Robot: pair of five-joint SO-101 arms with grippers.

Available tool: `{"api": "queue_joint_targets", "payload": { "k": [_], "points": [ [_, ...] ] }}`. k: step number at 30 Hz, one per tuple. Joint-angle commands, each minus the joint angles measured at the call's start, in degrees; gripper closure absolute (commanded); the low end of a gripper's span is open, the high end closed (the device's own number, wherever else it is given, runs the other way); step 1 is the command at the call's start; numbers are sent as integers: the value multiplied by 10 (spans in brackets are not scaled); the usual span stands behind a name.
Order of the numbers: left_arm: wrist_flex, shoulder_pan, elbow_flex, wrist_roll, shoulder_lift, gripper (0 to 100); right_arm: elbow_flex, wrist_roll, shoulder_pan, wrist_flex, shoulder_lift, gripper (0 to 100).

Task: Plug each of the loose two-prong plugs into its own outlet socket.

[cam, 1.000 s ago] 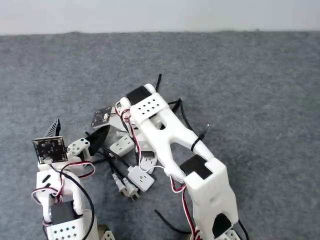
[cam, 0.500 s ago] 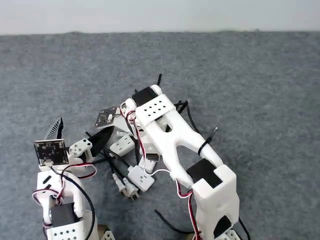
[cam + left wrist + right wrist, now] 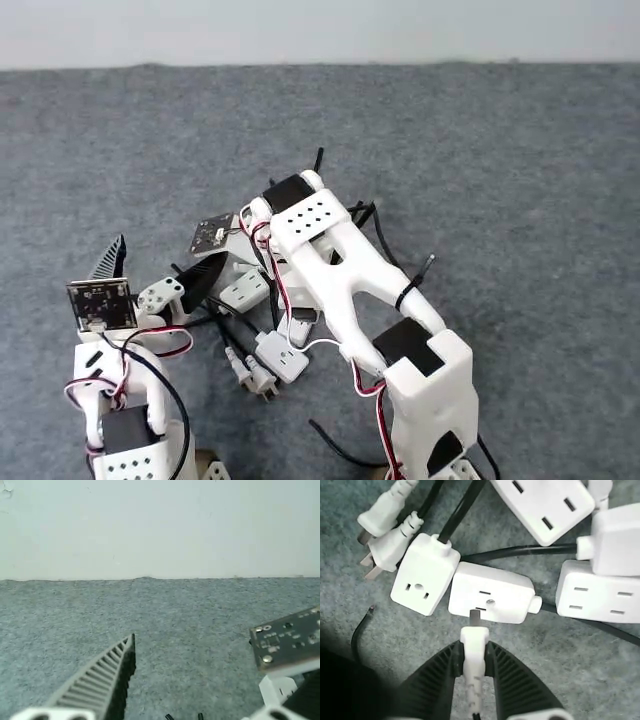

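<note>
- The right claw [image 3: 473, 650] is clamped on a white plug [image 3: 473, 639], whose prong is seen touching the face of a white outlet block [image 3: 492, 592]
- Two loose plugs [image 3: 379, 516] are found just beside a neighbouring outlet [image 3: 425, 577] on the grey carpet [image 3: 520, 180]
- The left claw [image 3: 167, 252] is held near the cluster, its fingers [image 3: 100, 685] spread wide apart

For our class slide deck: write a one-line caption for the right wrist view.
Right end effector holds a white plug, prongs at a white outlet.
</note>
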Motion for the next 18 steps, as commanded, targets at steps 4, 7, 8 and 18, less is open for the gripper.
{"api": "queue_joint_targets", "payload": {
  "k": [4,7,8,18],
  "points": [
    [-42,-56,-31,16,2,555,-32,15,-82,33,63,991],
    [-42,-56,-31,16,3,555,-51,0,-87,33,94,991],
    [-42,-56,-31,16,3,555,-52,-2,-88,33,100,991],
    [-42,-56,-31,16,2,555,-51,-4,-90,33,109,991]
  ]
}}
